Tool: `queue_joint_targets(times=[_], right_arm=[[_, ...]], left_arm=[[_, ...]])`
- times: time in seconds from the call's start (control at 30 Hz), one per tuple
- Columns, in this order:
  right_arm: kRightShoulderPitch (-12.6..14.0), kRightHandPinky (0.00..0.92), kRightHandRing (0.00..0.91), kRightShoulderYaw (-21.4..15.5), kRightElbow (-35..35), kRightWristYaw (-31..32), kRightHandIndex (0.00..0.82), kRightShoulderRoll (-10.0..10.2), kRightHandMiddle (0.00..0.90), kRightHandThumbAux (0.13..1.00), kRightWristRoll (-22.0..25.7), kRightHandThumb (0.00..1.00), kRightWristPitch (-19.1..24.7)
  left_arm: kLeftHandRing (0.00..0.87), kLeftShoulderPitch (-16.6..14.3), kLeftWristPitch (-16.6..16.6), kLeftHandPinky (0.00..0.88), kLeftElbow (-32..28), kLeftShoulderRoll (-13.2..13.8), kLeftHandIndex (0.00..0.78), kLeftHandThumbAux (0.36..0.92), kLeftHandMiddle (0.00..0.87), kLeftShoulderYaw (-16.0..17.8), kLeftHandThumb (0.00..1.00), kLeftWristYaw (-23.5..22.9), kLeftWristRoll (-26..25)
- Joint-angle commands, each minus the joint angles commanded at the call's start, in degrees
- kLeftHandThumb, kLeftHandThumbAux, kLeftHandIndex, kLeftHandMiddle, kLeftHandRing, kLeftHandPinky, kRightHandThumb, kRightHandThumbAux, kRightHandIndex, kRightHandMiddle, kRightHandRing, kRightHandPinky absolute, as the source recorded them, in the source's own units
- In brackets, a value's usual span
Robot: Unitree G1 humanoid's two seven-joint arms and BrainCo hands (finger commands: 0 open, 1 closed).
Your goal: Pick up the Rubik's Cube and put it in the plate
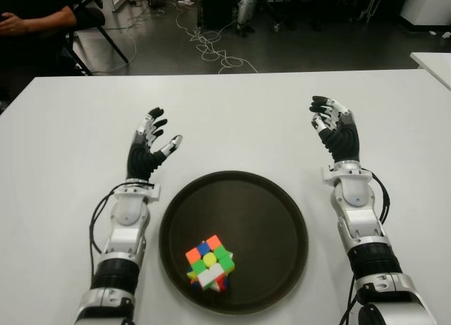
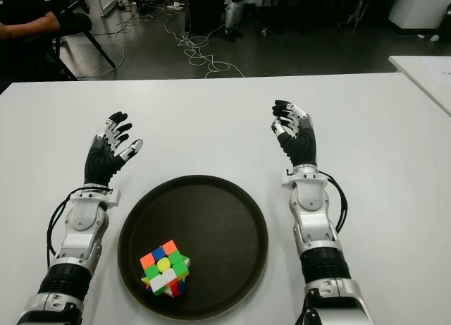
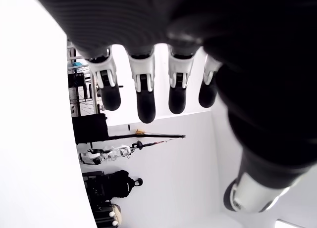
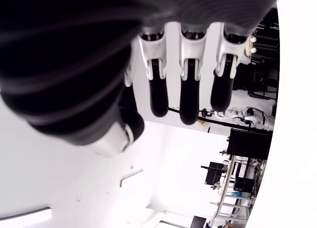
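From the head cameras, the Rubik's Cube sits tilted inside the dark round plate, toward its near left part, on the white desk. No writing shows on it. The left hand is left of the plate, fingers spread and empty; the right hand is right of it, fingers loosely curved, empty.

The left wrist camera shows its fingers straight and apart.

The right wrist camera shows its fingers extended, holding nothing
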Motion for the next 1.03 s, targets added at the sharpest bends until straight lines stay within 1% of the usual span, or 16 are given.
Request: queue_joint_targets(times=[0.3,0.5,0.57,0.8,0.87,1.03], right_arm=[[0.4,0.266,0.269,0.1,-1.0,0.5,0.394,-0.1,0.272,0.741,-0.1,0.662,1.2],[0.3,0.27,0.269,0.1,-1.1,0.7,0.394,0.0,0.271,0.741,0.0,0.661,1.4],[0.3,0.274,0.268,0.1,-1.1,0.8,0.394,0.0,0.268,0.741,0.0,0.661,1.5],[0.2,0.271,0.267,0.1,-0.9,0.6,0.394,0.0,0.266,0.741,-0.1,0.661,1.5],[0.1,0.273,0.267,0.0,-0.9,0.5,0.394,0.0,0.266,0.741,0.0,0.661,1.7],[-0.2,0.277,0.269,0.0,-0.1,0.5,0.394,-0.2,0.268,0.741,-0.1,0.661,1.2]], left_arm=[[0.117,0.3,0.7,0.123,-0.6,0.1,0.056,0.743,0.123,0.0,0.058,-0.8,-0.6],[0.12,0.4,1.0,0.122,-1.2,0.1,0.059,0.743,0.127,0.0,0.052,-0.6,-0.4],[0.124,0.4,1.2,0.129,-1.5,0.1,0.061,0.741,0.13,0.0,0.05,-0.4,-0.2],[0.12,0.4,1.9,0.115,-1.7,-0.1,0.059,0.722,0.125,0.0,0.034,-0.3,-0.2],[0.124,0.3,2.1,0.122,-1.7,-0.1,0.06,0.727,0.128,0.1,0.045,-0.4,-0.4],[0.126,0.2,1.5,0.133,-1.2,0.1,0.061,0.727,0.129,0.0,0.057,-0.5,-0.3]])
